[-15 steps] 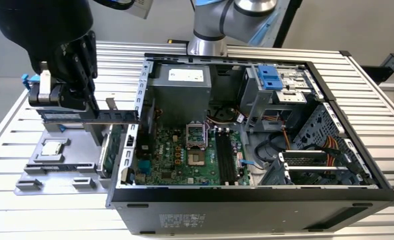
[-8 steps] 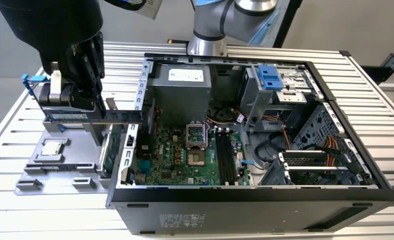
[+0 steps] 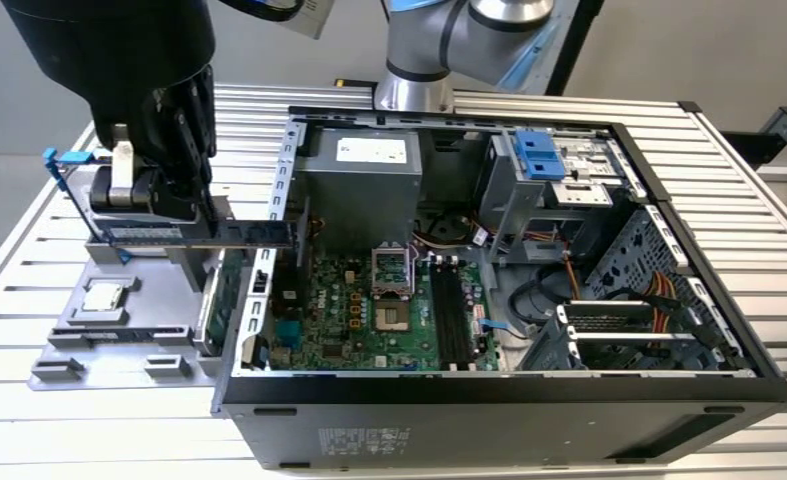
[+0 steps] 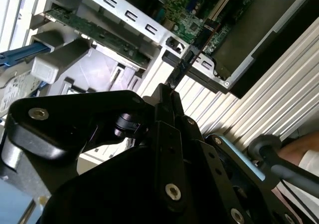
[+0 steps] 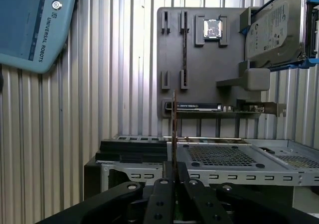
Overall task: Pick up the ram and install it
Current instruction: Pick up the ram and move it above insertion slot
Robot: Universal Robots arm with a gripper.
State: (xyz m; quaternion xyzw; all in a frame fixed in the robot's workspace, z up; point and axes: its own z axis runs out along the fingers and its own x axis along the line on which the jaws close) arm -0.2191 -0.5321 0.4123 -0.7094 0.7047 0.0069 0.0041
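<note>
The ram (image 3: 253, 234) is a long thin blue stick held level in the air, over the grey holder tray (image 3: 113, 345), its right end reaching across the computer case's wall on the exterior view's left. My black gripper (image 3: 186, 212) comes down from above and is shut on the ram near its middle. In the first wrist view the ram (image 5: 173, 127) shows edge-on as a thin line rising from between the fingers (image 5: 162, 191). In the second wrist view the ram (image 4: 185, 64) points from the gripper (image 4: 164, 97) toward the case's edge.
The open computer case (image 3: 500, 390) lies on a slatted metal table, its green motherboard (image 3: 353, 320) showing black memory slots (image 3: 449, 318). The tray carries a silver processor chip (image 5: 213, 28), a hard drive (image 5: 274, 30) and a green expansion card (image 5: 224, 110). A blue pendant (image 5: 25, 40) lies nearby.
</note>
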